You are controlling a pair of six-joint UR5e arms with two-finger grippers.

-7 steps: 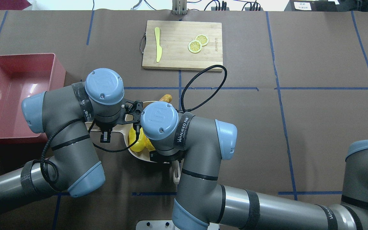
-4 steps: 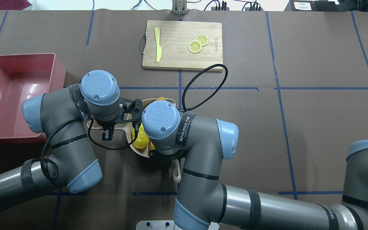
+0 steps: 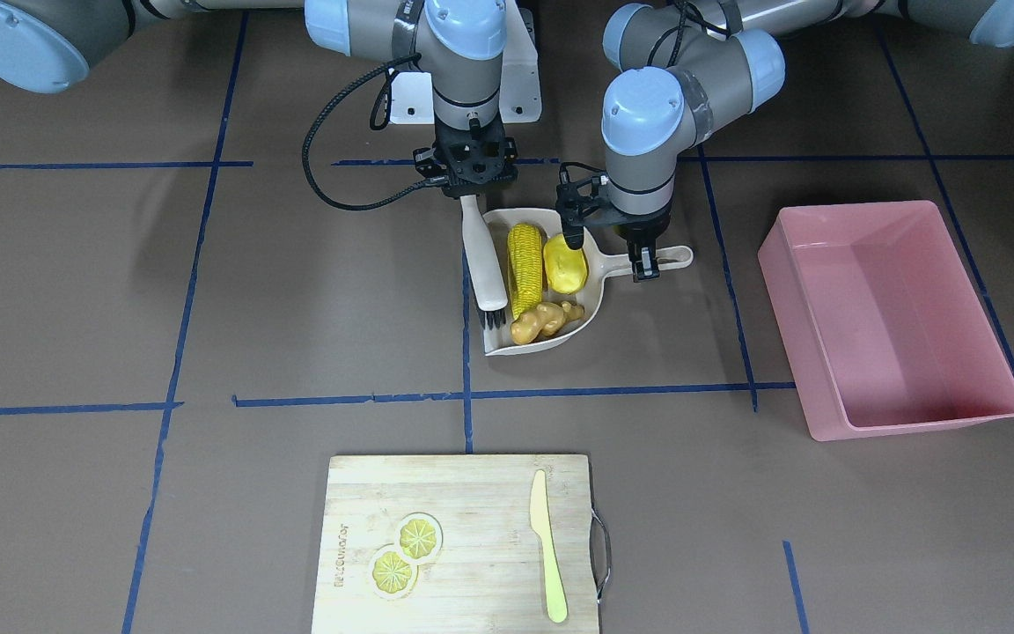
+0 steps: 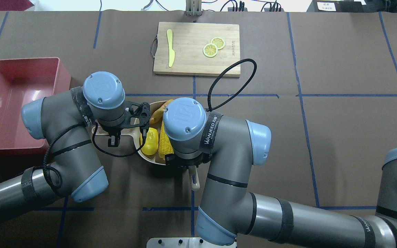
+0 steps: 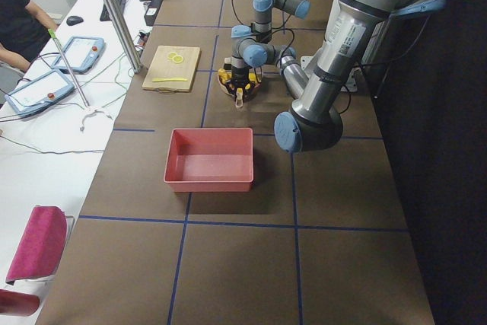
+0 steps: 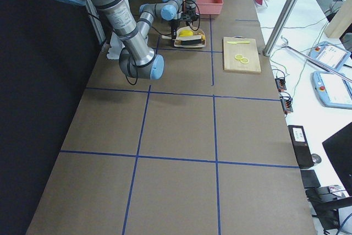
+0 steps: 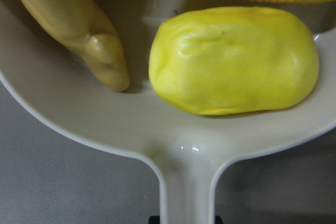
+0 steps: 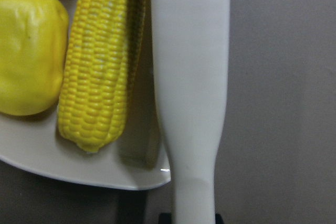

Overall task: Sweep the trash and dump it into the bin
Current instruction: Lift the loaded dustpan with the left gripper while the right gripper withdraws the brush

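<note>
Since the earlier overhead frame the right wrist has moved right and toward the far side of the table. The ginger root (image 3: 544, 322), which then poked past the far lip of the dustpan (image 3: 525, 350), now lies inside it.

All three pieces of trash are in the pan. The corn cob (image 3: 523, 269) lies crosswise, the potato-like lump (image 3: 565, 266) touches its side, and the ginger root sits against the far side wall.

The left gripper (image 3: 643, 262) is clamped on the pan's handle, so the lump lies just beyond its fingertips, as the left wrist view shows. The right gripper (image 3: 470, 195) pinches the handle of the brush (image 3: 482, 264), which runs alongside the corn with its bristles at the lip.

The bin (image 3: 916, 423) stands well apart, at the left in the overhead view, and appears to hold nothing yet.

Likely hazards:
- The corn cob is nearest the open edge. If the pan dips forward as it is lifted, that piece would probably slide out first.
- The lump and cob are rounded and may roll during a quick swing toward the bin.
- The two wrists sit close together, so raising the pan before the brush clears it risks a knock that jolts the load.
</note>
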